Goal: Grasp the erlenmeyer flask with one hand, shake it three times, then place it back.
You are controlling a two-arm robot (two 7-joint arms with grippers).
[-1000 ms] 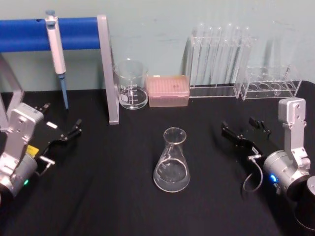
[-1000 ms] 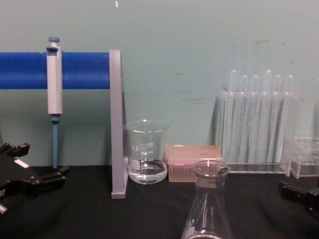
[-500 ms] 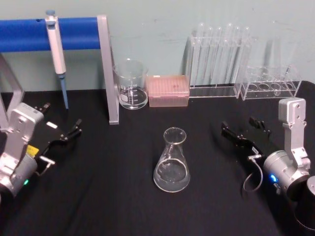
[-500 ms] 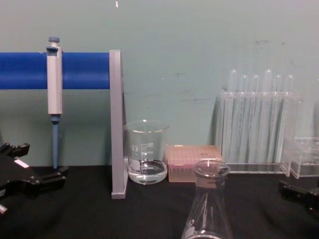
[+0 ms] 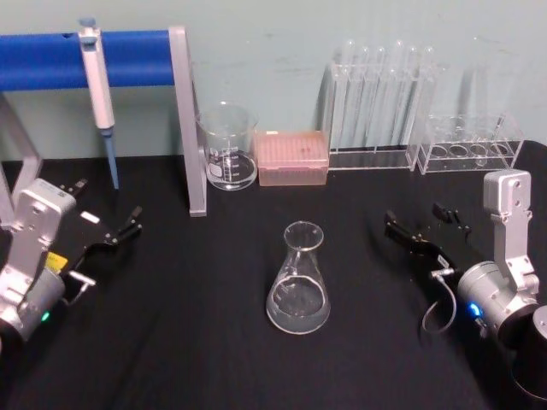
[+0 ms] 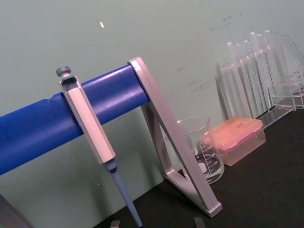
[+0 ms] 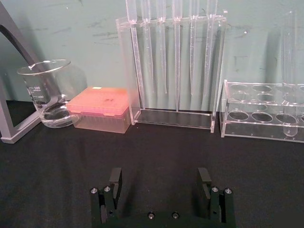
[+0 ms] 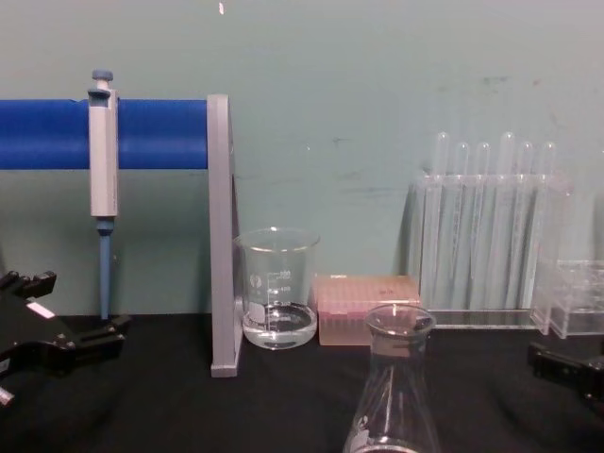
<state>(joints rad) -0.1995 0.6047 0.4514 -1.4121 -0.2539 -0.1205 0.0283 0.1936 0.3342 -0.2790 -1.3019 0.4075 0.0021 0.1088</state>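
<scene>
Black cloth is covering the table (image 5: 188, 342), and a pale green wall is standing behind it. From the head camera, the erlenmeyer flask (image 5: 298, 280) is standing upright near the middle of the cloth, apart from both arms. The left gripper (image 5: 107, 226) is resting at the left edge with its fingers spread, and the right gripper (image 5: 426, 229) is lying at the right, its fingers likewise parted and holding nothing. Along the back are sitting a beaker (image 5: 228, 146), a pink tip box (image 5: 292, 158), a rack of test tubes (image 5: 380, 107) and a low clear rack (image 5: 471, 143). A pipette (image 5: 100, 90) is hanging on a blue bar (image 5: 51, 58).

Seen from the left wrist, the pipette (image 6: 92, 137) is hanging from the blue bar (image 6: 47, 128), with the beaker (image 6: 202, 151) and tip box (image 6: 237, 140) beyond.

Through the right wrist camera, the right gripper (image 7: 160, 183) is showing its two fingers held wide apart above bare cloth, facing the tip box (image 7: 100, 109) and test tubes (image 7: 173, 61).

At chest height, the flask (image 8: 396, 387) is rising in the foreground, right of the beaker (image 8: 276, 288). The left gripper (image 8: 71, 330) is sitting low at the left edge.
</scene>
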